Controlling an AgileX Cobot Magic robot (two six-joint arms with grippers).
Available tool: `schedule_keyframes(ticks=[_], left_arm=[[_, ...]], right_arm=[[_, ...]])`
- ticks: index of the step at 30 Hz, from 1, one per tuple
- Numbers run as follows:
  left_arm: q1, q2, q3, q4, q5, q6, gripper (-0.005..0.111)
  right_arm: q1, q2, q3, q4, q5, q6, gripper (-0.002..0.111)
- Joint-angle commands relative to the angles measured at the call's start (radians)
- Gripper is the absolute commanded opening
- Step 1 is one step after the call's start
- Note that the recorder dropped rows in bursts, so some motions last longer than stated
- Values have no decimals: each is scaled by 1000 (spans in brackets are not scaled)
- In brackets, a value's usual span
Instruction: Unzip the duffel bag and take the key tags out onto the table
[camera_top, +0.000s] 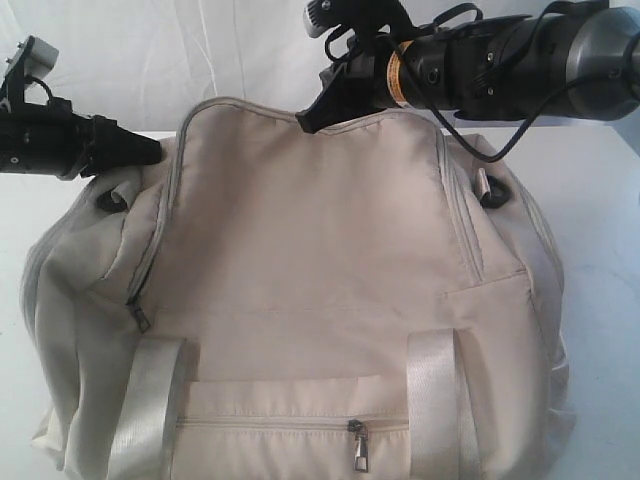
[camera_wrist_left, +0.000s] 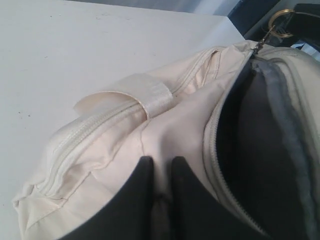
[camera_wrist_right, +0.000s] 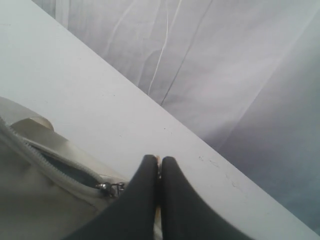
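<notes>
The cream duffel bag (camera_top: 300, 250) fills the middle of the white table (camera_top: 600, 260). Its main zipper stands partly open, and the left wrist view shows dark grey lining (camera_wrist_left: 260, 150) inside. My left gripper (camera_top: 150, 153) is at the bag's left end, its fingers (camera_wrist_left: 142, 172) pinched on a fold of cream fabric beside the opening. My right gripper (camera_top: 305, 122) sits at the bag's far top edge, shut on the thin metal zipper pull (camera_wrist_right: 158, 161), with the slider (camera_wrist_right: 111, 188) just beside it. The key tags are hidden.
Two white webbing straps (camera_top: 150, 400) (camera_top: 435, 400) run down the near side of the bag. A front pocket zipper pull (camera_top: 357, 445) and a side zipper pull (camera_top: 140, 318) hang shut. A white curtain (camera_wrist_right: 225, 60) hangs behind the table's far edge.
</notes>
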Motion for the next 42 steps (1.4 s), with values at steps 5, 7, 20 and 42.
schedule_keyframes(ticks=[5, 7, 20, 42], left_arm=[[-1, -3, -4, 13, -9, 48, 0], [-1, -3, -4, 13, -3, 48, 0], [15, -3, -4, 13, 66, 35, 0], [65, -3, -4, 13, 95, 39, 0]], right_arm=[[-9, -14, -1, -2, 64, 4, 0], [-9, -14, -1, -2, 134, 4, 0], [-68, -31, -1, 16, 458, -58, 0], [-195, -210, -1, 866, 722, -987, 0]])
